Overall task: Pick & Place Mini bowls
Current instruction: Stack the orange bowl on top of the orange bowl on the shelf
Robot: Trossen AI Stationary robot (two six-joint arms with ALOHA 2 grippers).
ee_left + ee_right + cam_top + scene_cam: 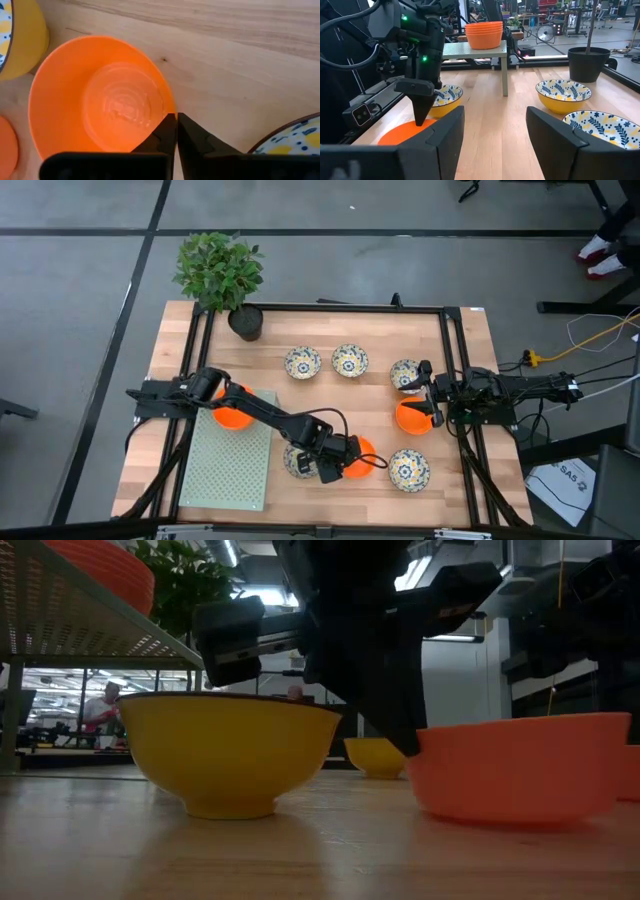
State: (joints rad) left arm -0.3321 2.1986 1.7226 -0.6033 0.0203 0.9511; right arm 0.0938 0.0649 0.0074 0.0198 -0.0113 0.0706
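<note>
Left wrist view tells most of it: the left gripper (176,131) has its fingers (162,135) pinched together on the rim of an orange bowl (100,95), with one finger inside the bowl and the other outside against the wall. That bowl sits upright on the wooden tabletop (240,65) near its front edge, between two floral bowls, the left-hand floral bowl (297,461) and the right-hand floral bowl (409,469), as seen from above. From the low camera the same orange bowl (520,768) rests flat on the wood with the dark fingers coming down onto its near-left rim, and a yellow-sided bowl (228,752) stands just beside it.

Moving outward, the left arm reaches diagonally across a pale green perforated rack (228,465), where a stack of orange bowls (233,407) sits on top. The right gripper (492,135) waits at the right side of the tabletop with its fingers spread apart and nothing between them, hanging over a second orange bowl (412,417).

Three more floral bowls sit farther back: one (302,362), another (349,360) and a third (404,374). A black plant pot (245,321) with a leafy plant stands in the back left corner.
</note>
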